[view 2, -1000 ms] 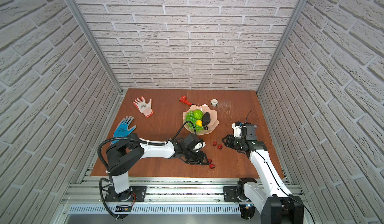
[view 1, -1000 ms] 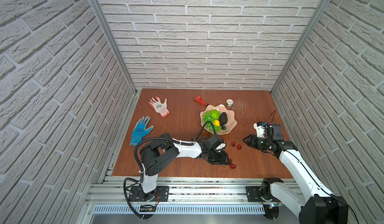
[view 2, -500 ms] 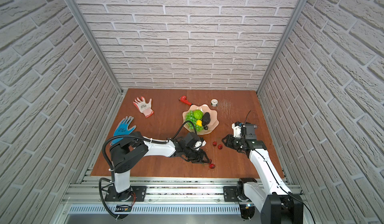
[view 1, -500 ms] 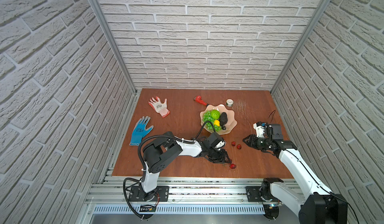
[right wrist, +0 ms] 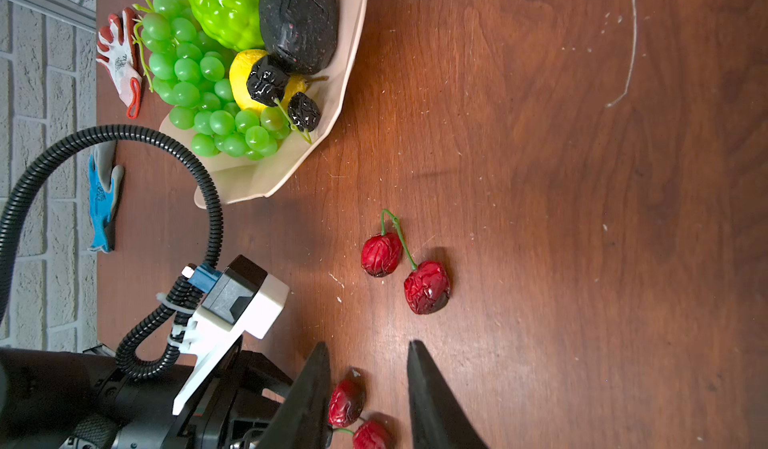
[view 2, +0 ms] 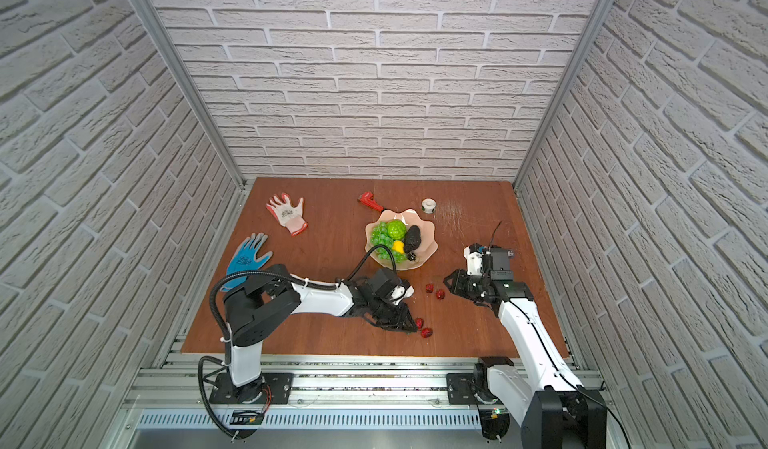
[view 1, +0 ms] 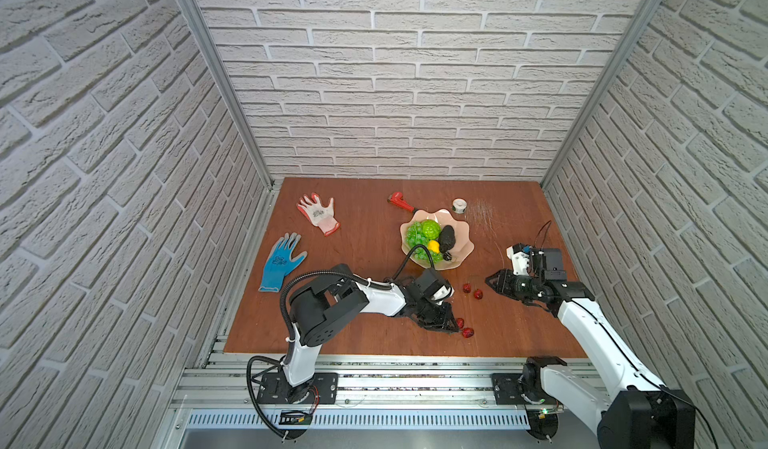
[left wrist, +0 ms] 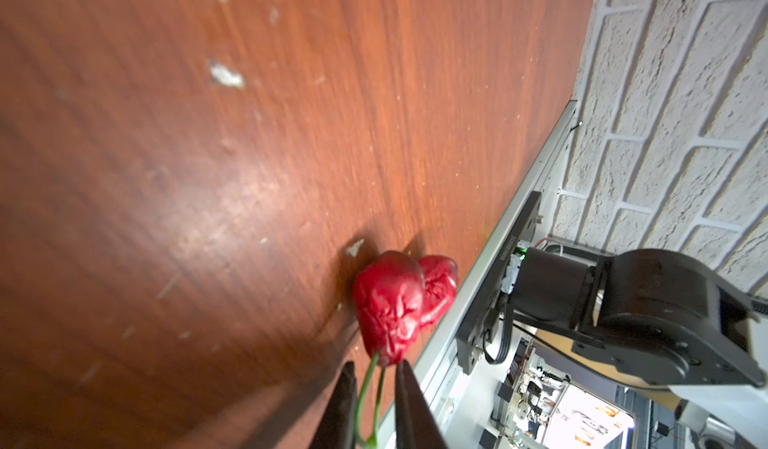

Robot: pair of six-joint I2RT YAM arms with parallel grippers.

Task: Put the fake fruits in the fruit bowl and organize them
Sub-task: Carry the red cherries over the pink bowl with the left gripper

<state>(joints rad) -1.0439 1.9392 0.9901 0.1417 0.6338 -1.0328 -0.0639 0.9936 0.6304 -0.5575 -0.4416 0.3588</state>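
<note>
The pale pink fruit bowl [view 1: 464, 235] [view 2: 431, 235] [right wrist: 266, 176] holds the green grape bunch [view 1: 415, 235], the bumpy lime-green ball [view 1: 430, 228], the dark avocado [view 1: 448, 237], the yellow fruit [view 1: 433, 246] and a dark cherry pair [right wrist: 282, 93]. One red cherry pair [left wrist: 390, 301] [view 1: 467, 332] lies near the table's front edge. My left gripper [left wrist: 376, 363] [view 1: 453, 328] is low on the table, its fingers narrowed onto that pair's green stems. A second red cherry pair [right wrist: 405, 268] [view 1: 473, 291] lies in front of the bowl. My right gripper [right wrist: 368, 345] [view 1: 492, 281] stands open beside it, holding nothing.
A red wrench [view 1: 401, 201] and a small white tape roll [view 1: 459, 205] lie behind the bowl. A white-and-red glove [view 1: 320, 214] and a blue glove [view 1: 282, 262] lie at the left. The metal rail [left wrist: 490, 260] runs just past the held cherries.
My left gripper's jaws have narrowed from wide apart to close around the cherry stems. The right arm has not moved.
</note>
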